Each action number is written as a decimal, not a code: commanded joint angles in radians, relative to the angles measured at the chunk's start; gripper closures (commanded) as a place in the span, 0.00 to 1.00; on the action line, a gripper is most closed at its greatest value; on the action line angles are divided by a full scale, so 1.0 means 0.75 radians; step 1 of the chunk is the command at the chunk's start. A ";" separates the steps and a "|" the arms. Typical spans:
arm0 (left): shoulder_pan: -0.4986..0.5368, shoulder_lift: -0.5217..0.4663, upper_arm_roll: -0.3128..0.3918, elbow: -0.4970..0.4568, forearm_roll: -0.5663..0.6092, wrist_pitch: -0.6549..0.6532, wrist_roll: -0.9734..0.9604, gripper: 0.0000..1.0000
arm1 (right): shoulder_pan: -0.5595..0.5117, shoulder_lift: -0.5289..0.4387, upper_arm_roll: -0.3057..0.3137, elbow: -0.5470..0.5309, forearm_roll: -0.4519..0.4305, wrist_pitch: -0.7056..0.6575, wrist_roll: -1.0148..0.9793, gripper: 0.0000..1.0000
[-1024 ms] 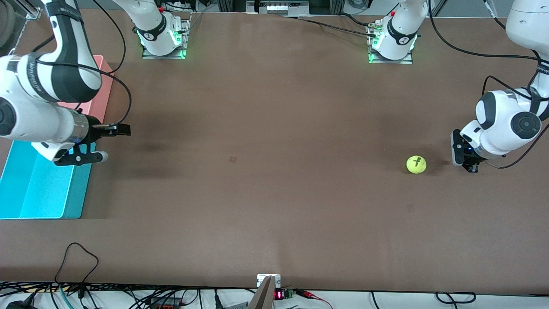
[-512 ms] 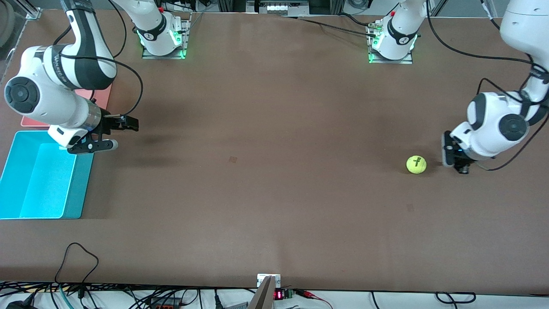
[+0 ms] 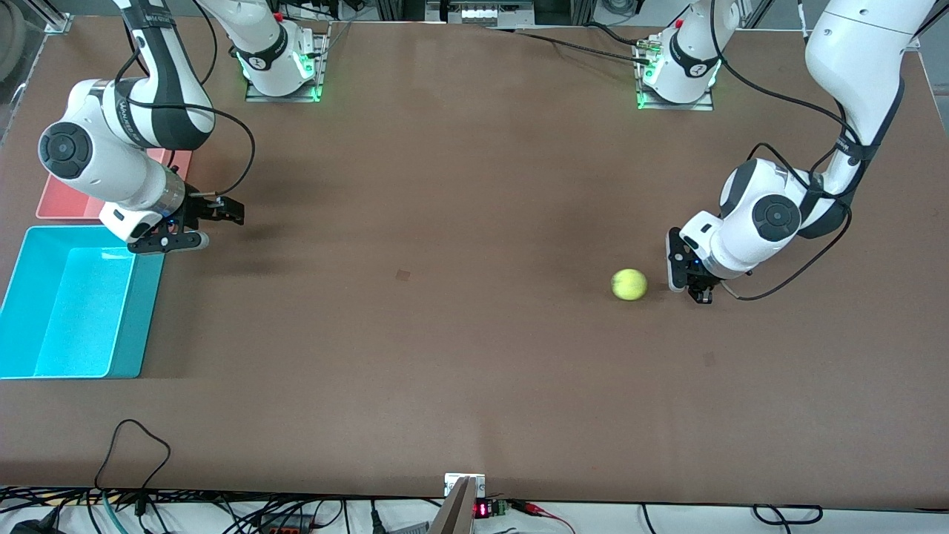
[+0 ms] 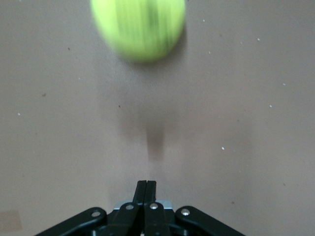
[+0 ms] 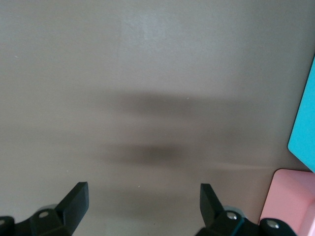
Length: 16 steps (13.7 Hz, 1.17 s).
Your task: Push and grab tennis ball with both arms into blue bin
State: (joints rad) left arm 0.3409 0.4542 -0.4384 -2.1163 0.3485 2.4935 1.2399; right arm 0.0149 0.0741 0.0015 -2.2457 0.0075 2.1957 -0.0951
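Tennis ball [image 3: 629, 284] lay just ahead of the shut, empty left end effector [image 3: 686, 280]; light, rolls easily, grip its middle. Right end effector [image 3: 199, 222] waited wide open, empty, beside the blue bin [image 3: 30, 245].

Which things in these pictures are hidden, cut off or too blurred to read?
- Tennis ball: its lettering is unreadable; motion blur smears it in the front and left wrist views, and the frame edge crops it in the left wrist view.
- Pink bin: mostly hidden under the right arm in the front view.
- Blue bin: only a corner shows in the right wrist view.
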 commanded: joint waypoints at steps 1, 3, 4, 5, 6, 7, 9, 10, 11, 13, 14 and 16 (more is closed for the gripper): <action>0.079 -0.031 -0.009 0.001 0.026 -0.048 0.038 1.00 | -0.030 -0.023 0.008 -0.043 -0.006 0.036 -0.027 0.00; 0.100 -0.082 -0.009 0.001 0.026 -0.111 0.051 1.00 | -0.032 -0.015 0.006 -0.043 -0.006 0.038 -0.025 0.00; 0.118 -0.106 -0.009 0.015 0.026 -0.178 0.051 1.00 | -0.040 -0.013 0.004 -0.043 -0.006 0.038 -0.023 0.00; 0.138 -0.127 -0.011 0.034 0.024 -0.238 0.049 0.99 | -0.050 -0.007 0.004 -0.043 -0.006 0.036 -0.010 0.00; 0.163 -0.163 -0.015 0.038 0.008 -0.305 0.038 0.99 | -0.055 -0.005 0.004 -0.043 0.000 0.036 0.010 0.00; 0.165 -0.206 -0.013 0.038 0.002 -0.344 0.018 0.97 | -0.061 -0.003 0.004 -0.045 -0.002 0.036 0.053 0.00; 0.165 -0.266 -0.013 0.048 -0.021 -0.444 -0.106 0.92 | -0.069 0.014 0.002 -0.049 -0.004 0.034 0.061 0.00; 0.165 -0.278 -0.013 0.081 -0.023 -0.514 -0.192 0.92 | -0.079 0.022 0.002 -0.051 -0.004 0.032 0.055 0.00; 0.165 -0.288 -0.017 0.115 -0.027 -0.618 -0.276 0.88 | -0.081 0.034 0.002 -0.051 -0.006 0.032 0.053 0.00; 0.163 -0.297 -0.037 0.230 -0.131 -0.830 -0.413 0.76 | -0.098 0.042 0.002 -0.051 -0.006 0.034 0.047 0.00; 0.161 -0.293 -0.039 0.299 -0.160 -0.935 -0.493 0.59 | -0.102 0.044 0.002 -0.051 -0.006 0.032 0.047 0.00; 0.153 -0.287 -0.039 0.365 -0.170 -1.034 -0.612 0.11 | -0.108 0.057 0.002 -0.051 -0.006 0.034 0.043 0.00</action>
State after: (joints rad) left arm 0.4574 0.2309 -0.4617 -1.9023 0.2454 1.7989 0.8634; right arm -0.0524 0.1180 -0.0038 -2.2752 0.0076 2.2108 -0.0693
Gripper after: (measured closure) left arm 0.634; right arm 0.000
